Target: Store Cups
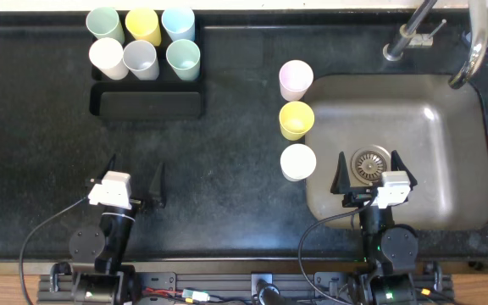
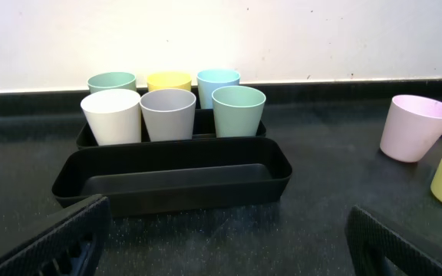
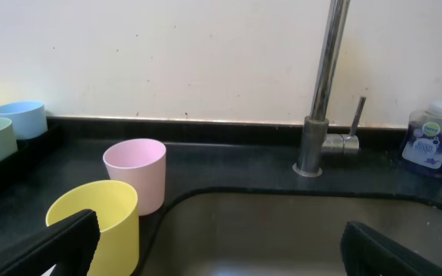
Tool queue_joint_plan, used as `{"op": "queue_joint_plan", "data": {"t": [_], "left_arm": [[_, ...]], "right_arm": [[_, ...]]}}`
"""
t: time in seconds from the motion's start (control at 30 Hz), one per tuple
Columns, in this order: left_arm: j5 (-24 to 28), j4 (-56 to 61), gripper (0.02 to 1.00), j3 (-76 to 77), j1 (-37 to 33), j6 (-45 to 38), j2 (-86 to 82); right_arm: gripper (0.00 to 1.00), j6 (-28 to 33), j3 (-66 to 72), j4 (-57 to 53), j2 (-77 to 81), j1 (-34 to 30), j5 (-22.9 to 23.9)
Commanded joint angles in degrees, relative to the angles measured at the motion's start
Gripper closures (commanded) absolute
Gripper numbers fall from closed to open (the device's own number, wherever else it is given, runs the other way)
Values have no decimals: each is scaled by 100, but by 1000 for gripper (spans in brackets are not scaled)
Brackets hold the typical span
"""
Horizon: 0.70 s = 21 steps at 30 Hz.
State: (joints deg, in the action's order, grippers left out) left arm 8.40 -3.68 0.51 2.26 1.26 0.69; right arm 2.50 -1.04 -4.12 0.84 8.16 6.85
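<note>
Three loose cups stand in a column on the counter just left of the sink: a pink cup (image 1: 296, 79), a yellow cup (image 1: 296, 119) and a white cup (image 1: 298, 162). The pink cup (image 3: 135, 173) and yellow cup (image 3: 94, 222) appear close in the right wrist view. A black tray (image 1: 146, 104) at the back left holds several upright cups (image 1: 145, 42) in its rear part; its front compartment (image 2: 175, 178) is empty. My left gripper (image 1: 135, 180) is open over bare counter in front of the tray. My right gripper (image 1: 369, 170) is open over the sink basin.
The steel sink (image 1: 447, 144) fills the right side, with a drain (image 1: 369, 163) near my right gripper. A faucet (image 3: 322, 92) rises behind it, and a soap bottle (image 3: 433, 140) stands at the far right. Dark counter (image 1: 227, 186) lies between the arms.
</note>
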Motion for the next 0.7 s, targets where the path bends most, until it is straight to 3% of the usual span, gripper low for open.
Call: {"op": "queue_joint_plan", "data": {"t": [0.03, 0.7], "left_arm": [[79, -17, 18, -7, 7, -87, -52], [57, -20, 18, -7, 7, -87, -52]], "right_arm": [[3, -61, 76, 28, -61, -26, 22], [3, -61, 76, 28, -61, -26, 22]]}}
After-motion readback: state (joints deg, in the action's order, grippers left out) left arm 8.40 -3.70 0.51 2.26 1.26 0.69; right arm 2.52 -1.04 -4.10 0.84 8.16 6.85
